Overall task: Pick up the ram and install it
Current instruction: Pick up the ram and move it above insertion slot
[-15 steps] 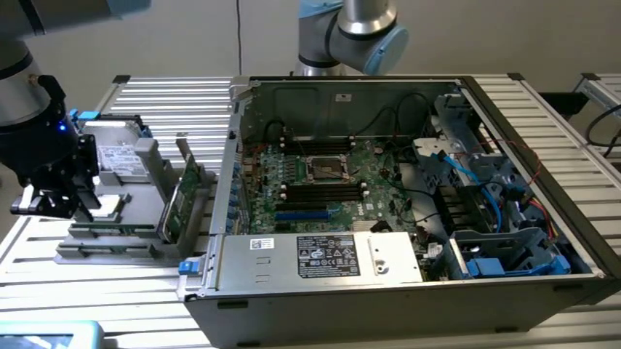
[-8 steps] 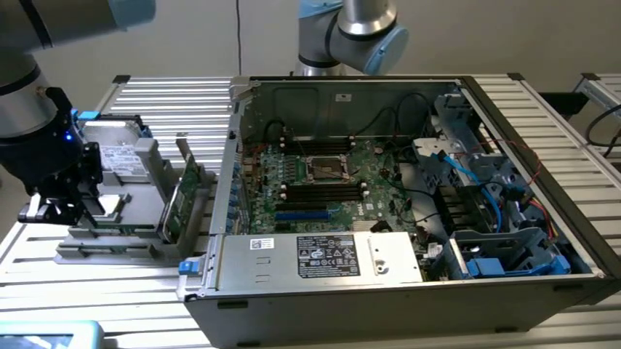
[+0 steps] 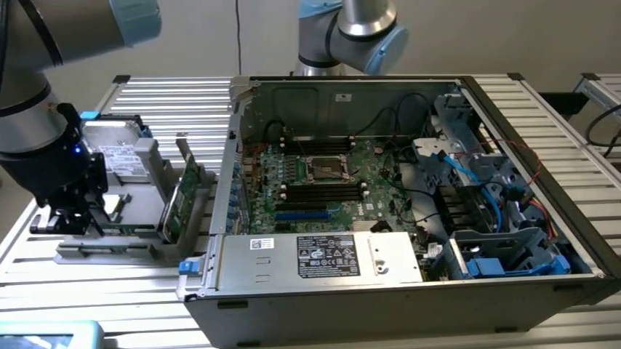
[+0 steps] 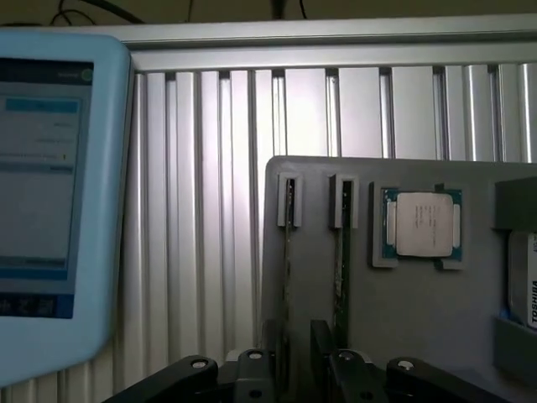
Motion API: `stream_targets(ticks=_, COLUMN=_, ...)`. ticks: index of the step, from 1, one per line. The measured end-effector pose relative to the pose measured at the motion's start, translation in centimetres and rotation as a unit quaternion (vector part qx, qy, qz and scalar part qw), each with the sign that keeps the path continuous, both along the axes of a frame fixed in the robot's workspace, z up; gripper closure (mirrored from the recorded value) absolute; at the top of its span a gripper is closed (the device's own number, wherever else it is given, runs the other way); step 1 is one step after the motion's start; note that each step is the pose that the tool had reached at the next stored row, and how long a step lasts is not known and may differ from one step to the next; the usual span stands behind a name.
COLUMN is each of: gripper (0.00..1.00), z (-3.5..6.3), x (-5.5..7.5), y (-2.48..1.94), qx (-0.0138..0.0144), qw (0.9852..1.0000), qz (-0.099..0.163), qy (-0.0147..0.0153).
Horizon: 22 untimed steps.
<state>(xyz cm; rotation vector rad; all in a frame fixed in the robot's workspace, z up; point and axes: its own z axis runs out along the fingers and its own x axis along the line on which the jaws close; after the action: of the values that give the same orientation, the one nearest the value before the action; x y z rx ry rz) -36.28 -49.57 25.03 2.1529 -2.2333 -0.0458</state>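
Low at the exterior view's left, the gripper (image 3: 70, 218) hangs unclenched over the gray holder (image 4: 419, 311) — the ram (image 4: 289, 252) stands on edge in a slot just ahead, its long axis seemingly running through the gap between the spread jaws.

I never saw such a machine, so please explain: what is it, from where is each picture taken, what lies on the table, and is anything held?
It is a robot arm; its grasping part, the end effector, is open and holds nothing. One picture comes from a camera off the arm, the other from a camera on its wrist. On the slatted metal table lie an open computer case and a grey parts holder. In the holder stand two ram sticks, seen edge-on, beside a processor chip. The end effector is close to those sticks.
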Motion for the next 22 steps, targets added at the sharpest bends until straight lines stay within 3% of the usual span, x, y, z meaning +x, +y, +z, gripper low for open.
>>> stream_targets(ticks=22, gripper=0.69, z=-4.0, x=0.0, y=-0.25, qx=0.0001, qw=0.9996, qz=0.027, qy=-0.0001)
